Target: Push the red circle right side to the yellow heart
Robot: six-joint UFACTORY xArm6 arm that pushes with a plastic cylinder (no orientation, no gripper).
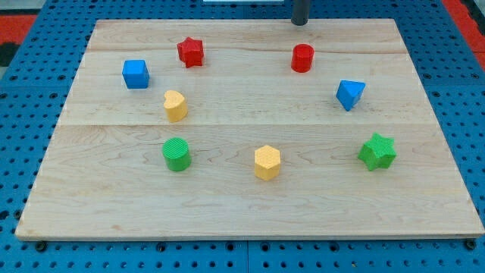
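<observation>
my tip (300, 23) hovers at the worktop's (227, 205) top edge, just above the red circle (302, 58); no pincer exists here. approach step: next, get to the circle's right and shove it left toward the yellow heart (175, 105).

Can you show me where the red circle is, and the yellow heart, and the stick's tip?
red circle (302, 58): camera view, middle of its side.
yellow heart (175, 105): camera view, middle of the block.
my tip (301, 23): camera view, rod's lower end, above the red circle toward the view's top.
</observation>
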